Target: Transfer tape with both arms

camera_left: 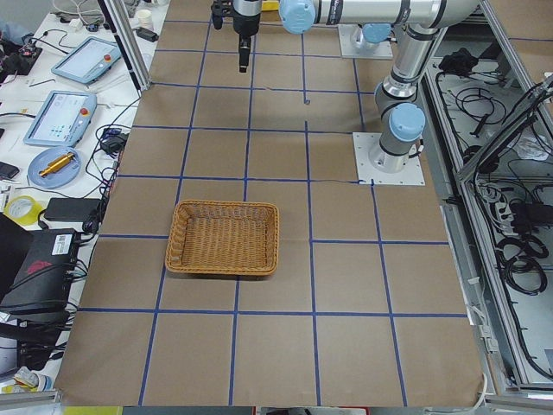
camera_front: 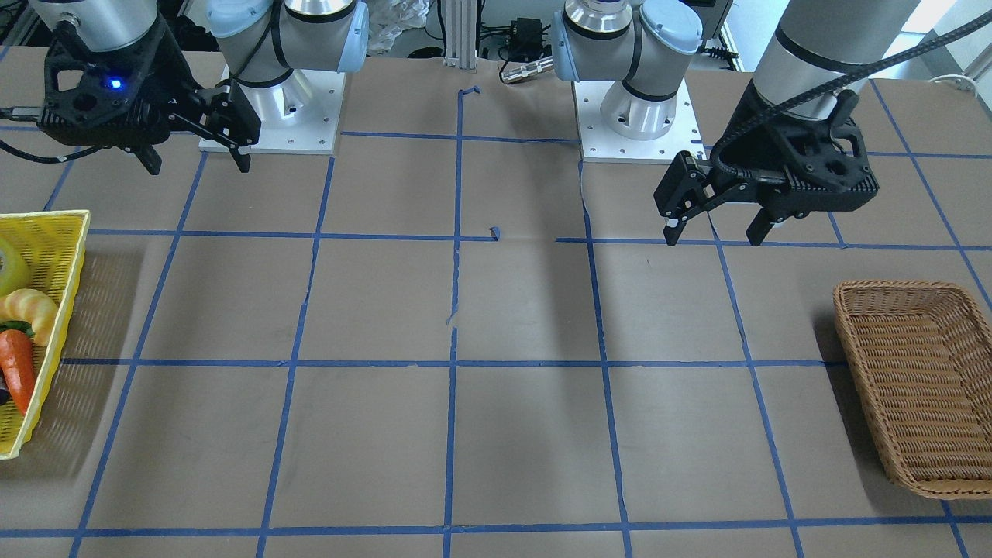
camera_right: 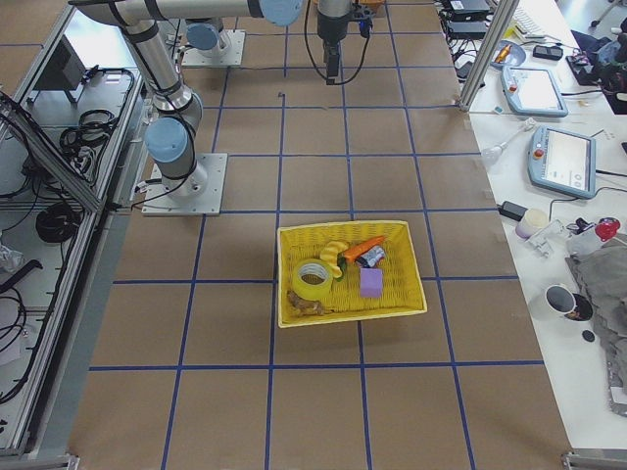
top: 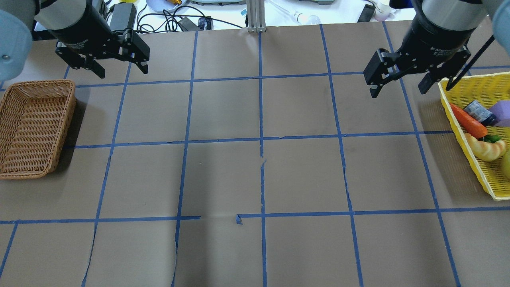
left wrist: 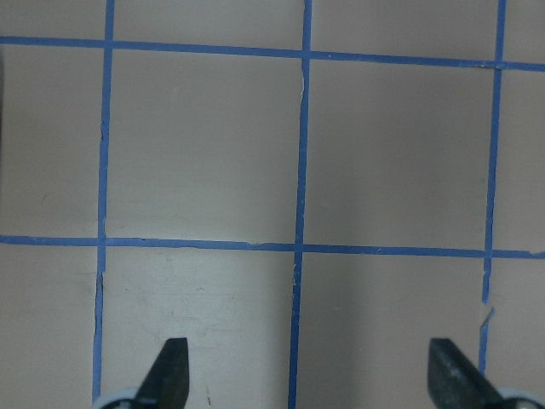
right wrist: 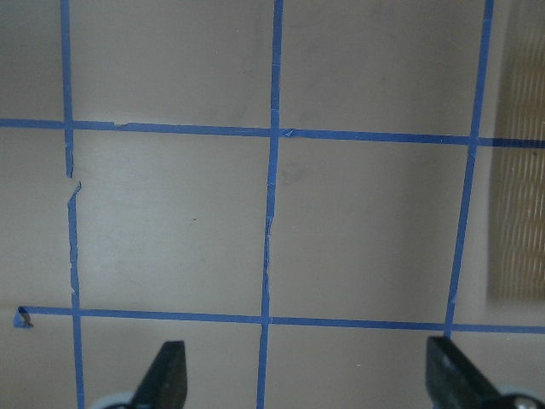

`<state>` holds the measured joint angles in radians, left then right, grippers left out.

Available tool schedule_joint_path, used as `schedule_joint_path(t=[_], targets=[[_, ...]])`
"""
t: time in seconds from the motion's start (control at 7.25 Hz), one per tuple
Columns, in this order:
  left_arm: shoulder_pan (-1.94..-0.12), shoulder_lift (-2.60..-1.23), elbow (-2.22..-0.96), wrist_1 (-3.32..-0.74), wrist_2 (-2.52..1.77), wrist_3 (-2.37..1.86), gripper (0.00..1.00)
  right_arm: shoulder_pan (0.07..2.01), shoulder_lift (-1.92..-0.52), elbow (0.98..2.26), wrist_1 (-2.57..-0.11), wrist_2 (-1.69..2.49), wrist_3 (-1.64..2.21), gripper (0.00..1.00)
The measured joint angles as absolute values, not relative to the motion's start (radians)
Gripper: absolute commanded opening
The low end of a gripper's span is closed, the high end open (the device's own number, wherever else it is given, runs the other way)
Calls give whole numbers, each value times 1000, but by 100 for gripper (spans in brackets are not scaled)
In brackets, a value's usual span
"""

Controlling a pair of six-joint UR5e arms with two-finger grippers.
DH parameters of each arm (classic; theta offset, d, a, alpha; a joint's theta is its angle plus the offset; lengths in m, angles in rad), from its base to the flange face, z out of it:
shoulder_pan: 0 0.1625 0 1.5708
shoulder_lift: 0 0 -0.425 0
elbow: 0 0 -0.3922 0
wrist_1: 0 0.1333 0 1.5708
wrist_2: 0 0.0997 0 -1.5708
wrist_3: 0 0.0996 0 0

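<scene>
The yellow tape roll [camera_right: 312,280] lies in the yellow basket [camera_right: 413,286] on the robot's right side, among other items. Only its edge shows in the front view [camera_front: 9,267] and the overhead view [top: 506,164]. My right gripper [top: 398,91] hangs open and empty above the table, just beside the yellow basket's [top: 470,137] far inner corner; it also shows in the front view [camera_front: 198,159]. My left gripper [top: 121,71] is open and empty above the table beyond the wicker basket; it also shows in the front view [camera_front: 717,229]. Both wrist views show spread fingertips [left wrist: 168,375] [right wrist: 168,375] over bare table.
An empty brown wicker basket [top: 36,123] sits on the robot's left side [camera_front: 914,372] [camera_left: 223,238]. The yellow basket also holds a carrot [top: 468,119], a croissant [top: 484,147], a purple block [camera_right: 371,282] and a small dark box [top: 478,112]. Blue tape lines grid the brown table.
</scene>
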<state>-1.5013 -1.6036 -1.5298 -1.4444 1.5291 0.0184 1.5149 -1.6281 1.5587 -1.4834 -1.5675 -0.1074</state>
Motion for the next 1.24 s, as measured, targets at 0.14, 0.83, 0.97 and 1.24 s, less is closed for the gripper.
schedule_joint_path(t=[0.14, 0.83, 0.97, 1.24], targets=[[-1501, -1603, -1530, -1445, 1530, 18, 100, 1516, -1628, 1558, -1480, -1571, -107, 100], [-1508, -1602, -1531, -1462, 1531, 22, 100, 1518, -1627, 1560, -1478, -1572, -108, 100], [-1513, -1602, -1532, -1463, 1531, 22, 100, 1518, -1627, 1563, -1479, -1574, -109, 100], [-1526, -1598, -1546, -1464, 1533, 22, 100, 1518, -1626, 1565, -1479, -1582, -111, 100]])
